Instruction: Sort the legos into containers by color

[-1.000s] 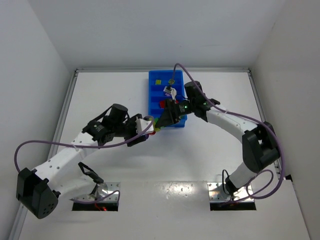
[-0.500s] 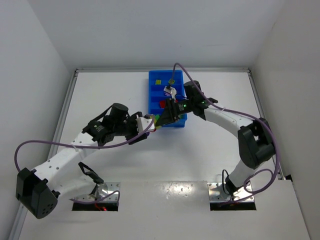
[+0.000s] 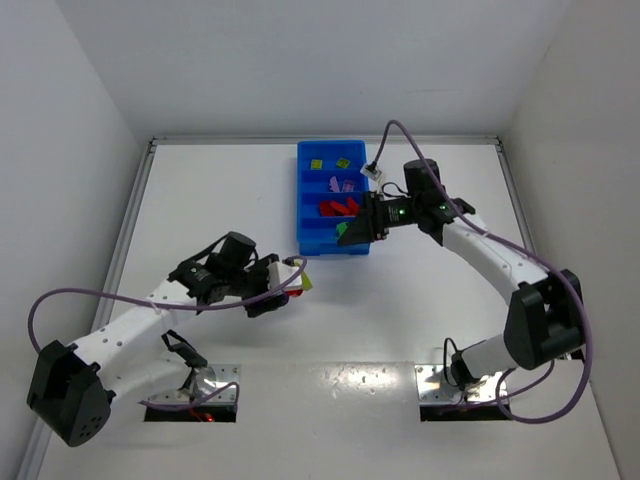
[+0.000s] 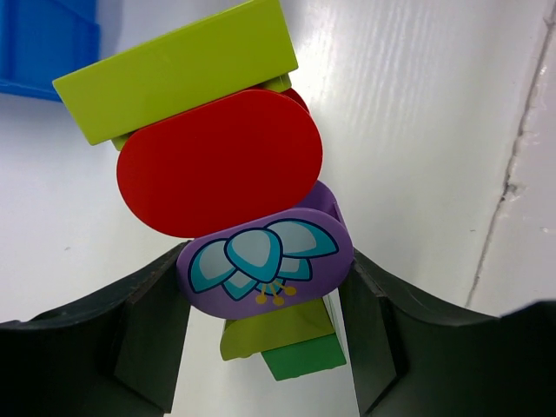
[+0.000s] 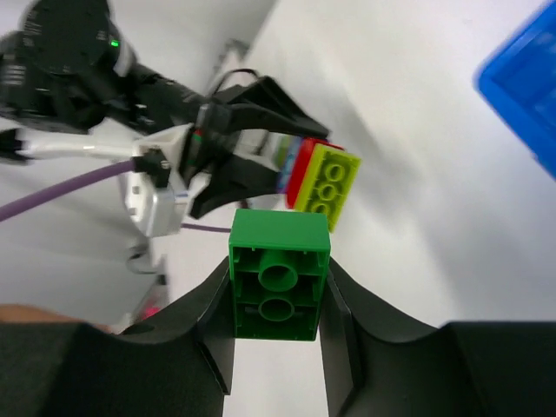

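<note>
My left gripper is shut on a stacked cluster of legos: a yellow-green brick on top, then a red rounded piece, a purple piece with a flower print, and yellow-green and green bricks underneath. In the top view the left gripper holds that cluster above the table, left of and nearer than the blue tray. My right gripper is shut on a single green brick. In the top view the right gripper holds this green brick at the tray's nearest compartment.
The containers hold sorted bricks: yellow-green ones in the farthest compartment, purple in the second, red in the third. White walls close the table at the back and both sides. A purple cable loops over the right arm.
The right gripper closed on the green brick at the cluster and carried it off to the right, over the tray. The left arm drew back toward the near left with the rest of the cluster.
</note>
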Robot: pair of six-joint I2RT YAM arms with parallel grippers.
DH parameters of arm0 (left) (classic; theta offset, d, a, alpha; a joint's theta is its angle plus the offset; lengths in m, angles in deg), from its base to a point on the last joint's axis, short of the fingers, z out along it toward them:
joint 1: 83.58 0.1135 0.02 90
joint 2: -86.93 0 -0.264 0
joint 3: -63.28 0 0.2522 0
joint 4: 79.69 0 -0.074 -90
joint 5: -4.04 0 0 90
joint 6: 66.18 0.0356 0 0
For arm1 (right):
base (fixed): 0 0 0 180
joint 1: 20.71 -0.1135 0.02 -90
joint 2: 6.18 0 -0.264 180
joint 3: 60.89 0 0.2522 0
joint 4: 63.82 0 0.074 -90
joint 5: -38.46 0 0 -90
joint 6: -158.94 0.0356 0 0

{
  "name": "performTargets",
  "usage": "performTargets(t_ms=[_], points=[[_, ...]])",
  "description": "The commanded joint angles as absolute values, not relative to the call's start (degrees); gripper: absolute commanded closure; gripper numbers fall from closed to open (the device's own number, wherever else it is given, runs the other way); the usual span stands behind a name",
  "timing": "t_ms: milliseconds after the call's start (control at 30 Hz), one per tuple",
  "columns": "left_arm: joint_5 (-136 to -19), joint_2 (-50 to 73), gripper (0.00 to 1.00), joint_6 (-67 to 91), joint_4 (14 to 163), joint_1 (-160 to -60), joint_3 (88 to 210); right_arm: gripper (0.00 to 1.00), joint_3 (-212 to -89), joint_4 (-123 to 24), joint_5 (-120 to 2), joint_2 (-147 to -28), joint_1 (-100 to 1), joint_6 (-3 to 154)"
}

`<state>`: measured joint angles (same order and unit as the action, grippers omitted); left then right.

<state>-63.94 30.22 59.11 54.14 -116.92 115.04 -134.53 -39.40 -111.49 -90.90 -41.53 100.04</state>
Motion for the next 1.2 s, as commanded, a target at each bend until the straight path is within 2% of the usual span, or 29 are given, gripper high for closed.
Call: performTargets(t_ms=[0, 33, 133, 267, 433, 700, 1067, 1100, 1167], points=[[-60.13, 27.96, 0.69, 57.58, 54.11, -117.5, 115.37, 1.0, -134.94, -32.23, -104.42, -87.05, -41.63, 88.92], [-58.47, 27.17, 0.69, 57.57, 54.11, -116.37, 116.06, 1.0, -135.56, -31.09, -101.67, -87.04, -41.63, 84.28], [-57.48, 26.02, 0.7, 55.2, 55.51, -115.13, 116.68, 1.0, -139.68, -28.8, -82.21, -88.08, -41.63, 79.07], [-57.49, 26.02, 0.7, 54.14, 56.13, -115.13, 116.68, 1.0, -147.67, -29.49, -70.98, -95.89, -41.63, 73.26], [-59.42, 26.02, 0.7, 53.09, 57.8, -115.13, 116.68, 1.0, -157.18, -21.68, -71.31, -106.45, -42.42, 65.0], [-61.43, 26.02, 0.7, 51.07, 59.74, -114.08, 116.68, 1.0, -151.48, -17.98, -73.25, -109.79, -42.42, 58.4], [-61.44, 24.17, 0.7, 51.07, 59.74, -113.55, 118.97, 1.0, -155.33, -19.12, -72.55, -115.25, -42.42, 58.4], [-61.44, 24.17, 0.7, 51.07, 59.74, -113.55, 118.97, 0.98, -155.34, -19.12, -72.55, -115.86, -42.94, 58.4], [-61.44, 24.17, 0.7, 51.07, 59.74, -113.55, 118.97, 0.84, -156.83, -19.12, -71.94, -116.39, -42.95, 58.92]])
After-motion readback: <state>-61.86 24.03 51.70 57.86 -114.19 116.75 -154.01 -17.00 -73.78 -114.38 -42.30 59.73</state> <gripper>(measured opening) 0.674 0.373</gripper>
